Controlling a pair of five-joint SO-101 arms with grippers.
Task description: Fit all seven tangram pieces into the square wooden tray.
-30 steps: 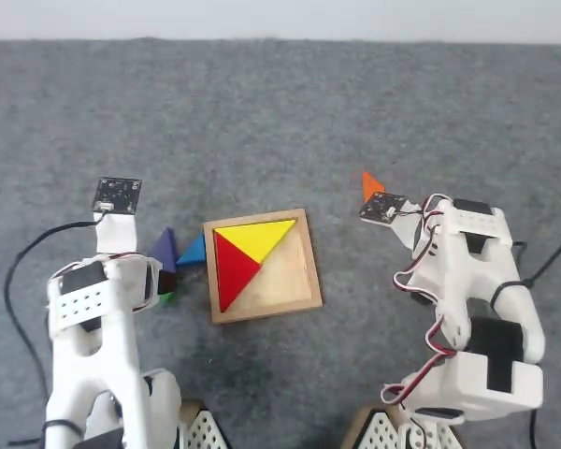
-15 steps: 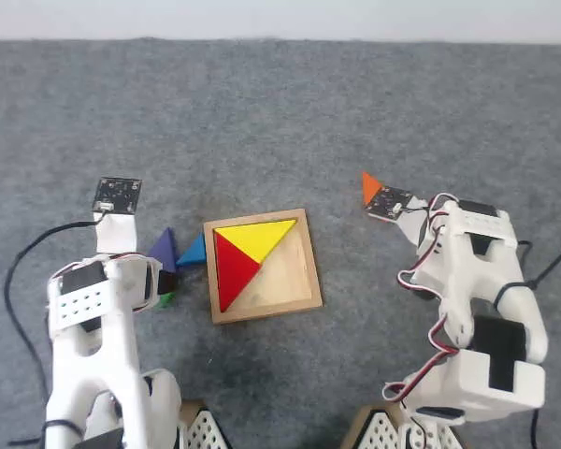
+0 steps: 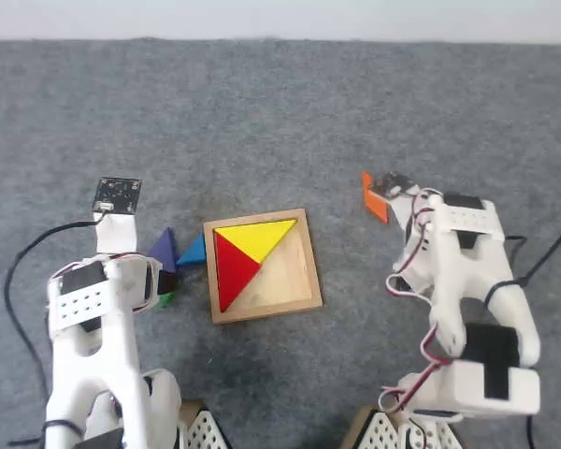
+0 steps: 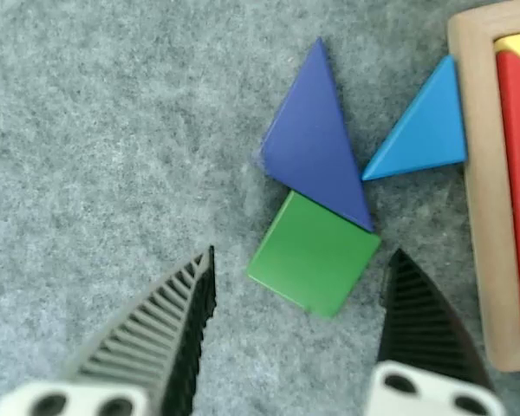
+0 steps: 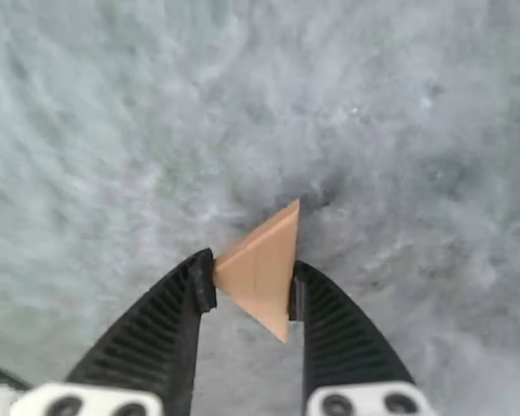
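Table of grey felt (image 3: 262, 112) carries the square wooden tray (image 3: 266, 312), which lies between both arms and holds a red triangle (image 3: 232, 267) and a yellow triangle (image 3: 257, 236). The left end effector (image 4: 303, 254) hangs with fingers apart. The purple triangle (image 4: 316, 143) lies just beyond it, the green square (image 4: 314, 253) between its tips, and the blue triangle (image 4: 425, 126) against the tray's rim. The right end effector (image 5: 253, 267) is clamped on the small orange triangle (image 5: 262, 260).
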